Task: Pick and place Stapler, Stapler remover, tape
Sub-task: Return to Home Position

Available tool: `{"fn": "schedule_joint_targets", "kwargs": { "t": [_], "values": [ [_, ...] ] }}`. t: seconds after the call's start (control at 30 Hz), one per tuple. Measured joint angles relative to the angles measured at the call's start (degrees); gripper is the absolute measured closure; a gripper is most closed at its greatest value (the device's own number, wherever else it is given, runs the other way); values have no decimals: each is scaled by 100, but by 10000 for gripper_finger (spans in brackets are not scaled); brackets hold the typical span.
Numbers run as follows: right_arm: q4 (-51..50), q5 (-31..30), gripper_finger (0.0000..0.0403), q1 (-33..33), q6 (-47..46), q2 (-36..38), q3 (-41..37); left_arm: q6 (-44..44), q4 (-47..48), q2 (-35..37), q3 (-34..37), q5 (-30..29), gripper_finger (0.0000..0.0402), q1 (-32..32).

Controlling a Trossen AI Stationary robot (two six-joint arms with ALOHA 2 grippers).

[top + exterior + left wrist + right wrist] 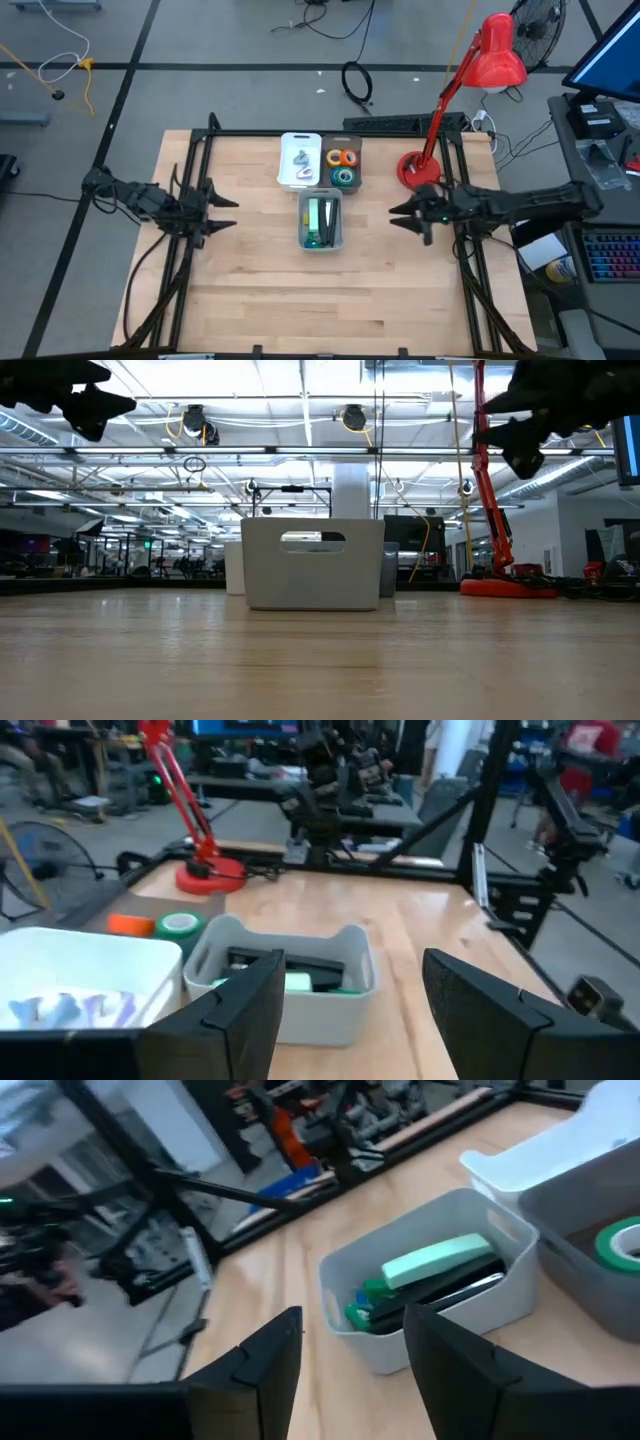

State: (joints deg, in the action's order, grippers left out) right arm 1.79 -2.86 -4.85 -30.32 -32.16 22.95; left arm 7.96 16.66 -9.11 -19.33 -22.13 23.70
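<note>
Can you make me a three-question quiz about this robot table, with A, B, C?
1. Where are the tape rolls? A) dark bin beside the white bin B) shelf C) drawer
2. What colour is the lamp? A) blue B) red C) yellow
3. The left end effector and right end effector are: A) both open, empty B) both shut C) holding rolls

1 A: high view shows them inside it. 2 B: red shade and base. 3 A: wrist views show both spread, nothing between.

My high view looks straight down on whole table (250, 300). Low view sits at surface height, facing gray bin (312, 585). Both wrist views face inward; I see same bin in all four.
</note>
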Motion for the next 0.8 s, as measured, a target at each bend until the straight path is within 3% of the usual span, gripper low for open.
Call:
{"fn": "schedule_joint_targets", "kwargs": {
  "t": [0.27,0.37,0.63,0.8],
  "values": [
    [-877,147,232,29,165,1549,-266,-197,449,898,0,-46,160,0],
    [-1037,125,232,31,364,1929,-267,-147,437,879,27,16,160,-7],
    [-1800,139,232,32,111,2368,-270,-408,-1258,772,1141,34,160,-7],
    [-1842,123,232,32,406,2365,-270,-288,-1379,888,1493,53,160,-7]
  ]
}}
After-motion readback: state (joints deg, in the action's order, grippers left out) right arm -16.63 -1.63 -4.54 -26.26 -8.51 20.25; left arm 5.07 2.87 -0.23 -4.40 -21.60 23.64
